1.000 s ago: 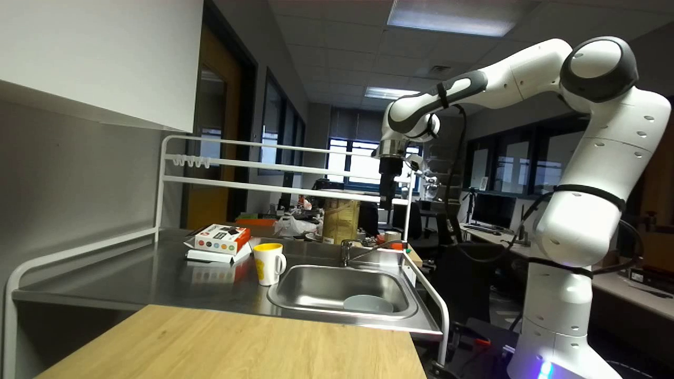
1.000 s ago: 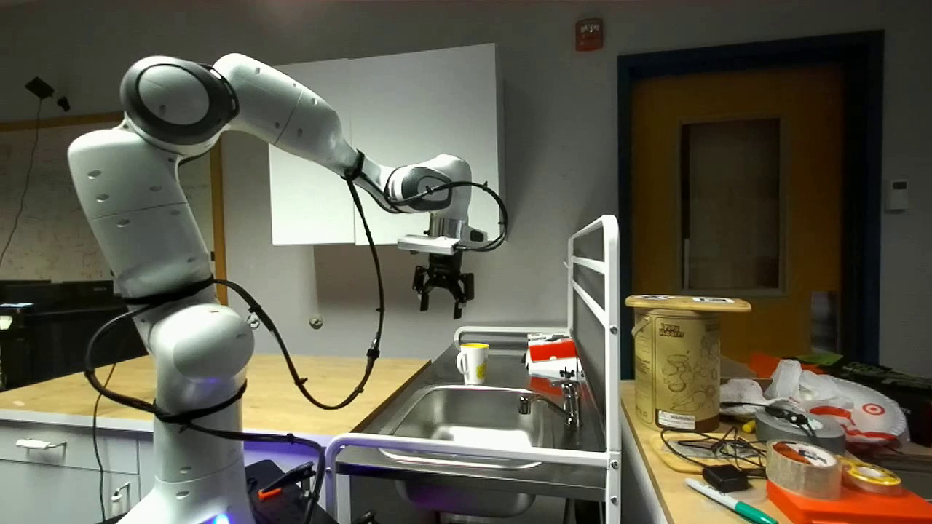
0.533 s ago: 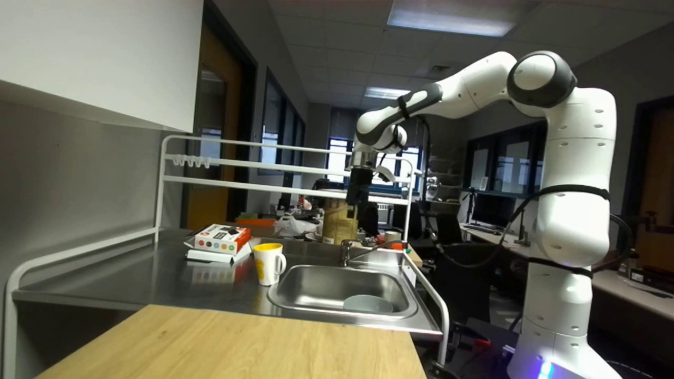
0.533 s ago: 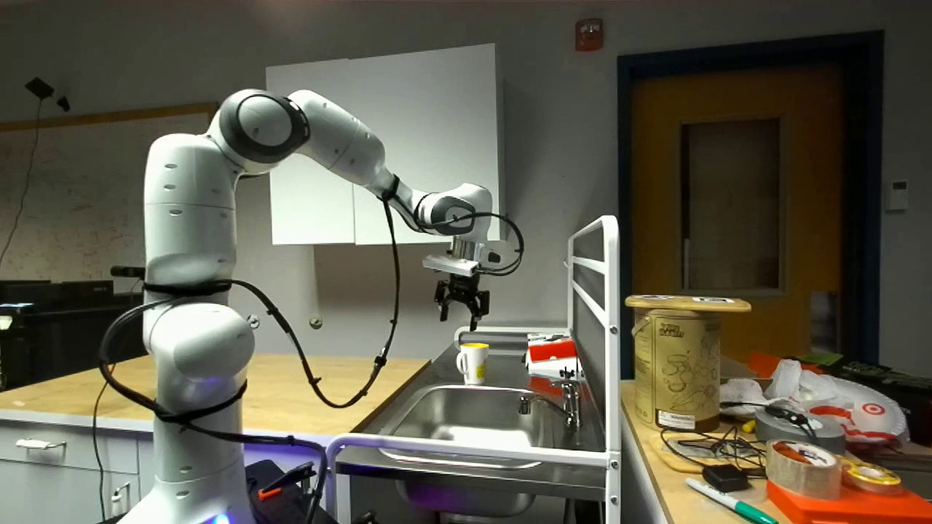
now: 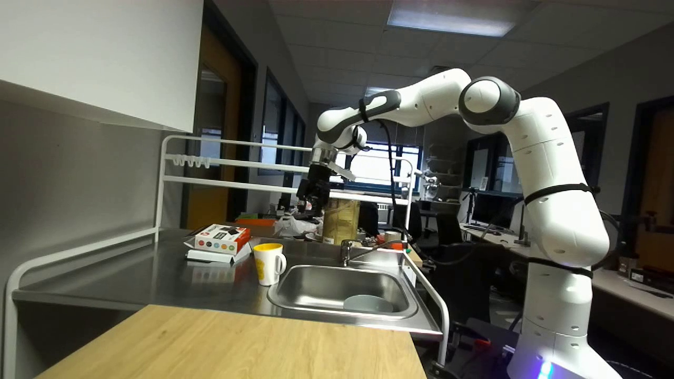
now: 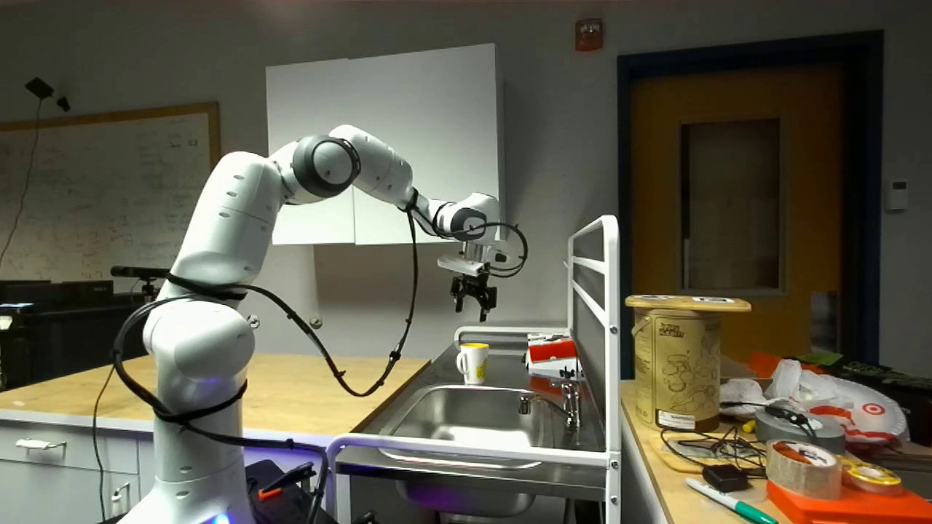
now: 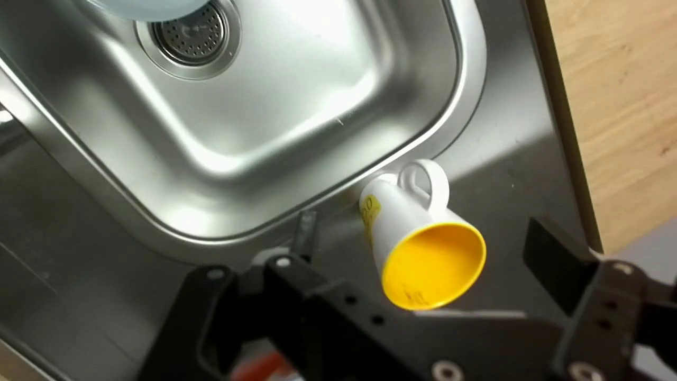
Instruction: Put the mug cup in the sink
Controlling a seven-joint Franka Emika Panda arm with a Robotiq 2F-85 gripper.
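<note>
In an exterior view, leftmost on the steel worktop [image 5: 121, 271] sits a red-and-white box [image 5: 218, 240]. Next, the white mug [image 5: 267, 267], yellow inside, stands upright on the worktop just beside the sink [image 5: 337, 281], its handle to the right. The black gripper [image 6: 470, 308] follows, seen in both exterior views, higher than the mug and clear of it; its 2 jaws stand apart, and the wrist view shows the mug beyond them, in the gap. Then comes the sink itself, the tap [image 5: 345, 252] behind it, a pale round thing [image 5: 368, 303] lying in it. Rightmost rises the white arm [image 5: 561, 221].
</note>
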